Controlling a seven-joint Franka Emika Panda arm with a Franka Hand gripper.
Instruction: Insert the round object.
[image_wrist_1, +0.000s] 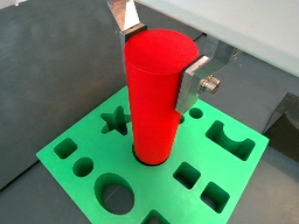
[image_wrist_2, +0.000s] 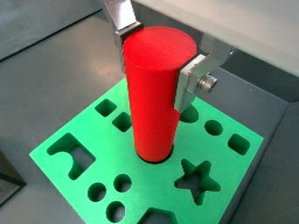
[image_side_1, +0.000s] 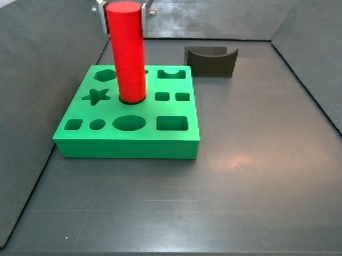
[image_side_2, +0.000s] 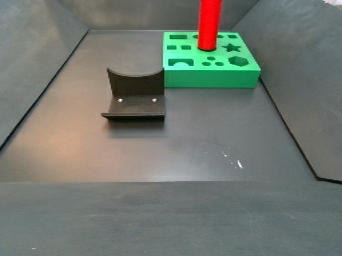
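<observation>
A red cylinder (image_wrist_1: 155, 96) stands upright with its lower end in a round hole of the green shape-sorting block (image_wrist_1: 233, 175). It also shows in a wrist view (image_wrist_2: 155, 87) and in both side views (image_side_1: 127, 55) (image_side_2: 210, 22). My gripper (image_wrist_1: 160, 57) is at the cylinder's top, with its silver fingers (image_wrist_1: 193, 83) pressed on opposite sides of it. It is shut on the cylinder. In a side view only the fingertips show at the frame's edge beside the cylinder's top.
The green block (image_side_1: 127, 145) has star, square, oval and other cut-outs around the cylinder. The dark fixture (image_side_1: 213, 60) stands on the grey floor apart from the block, as a side view shows (image_side_2: 132, 96). Dark walls enclose the floor.
</observation>
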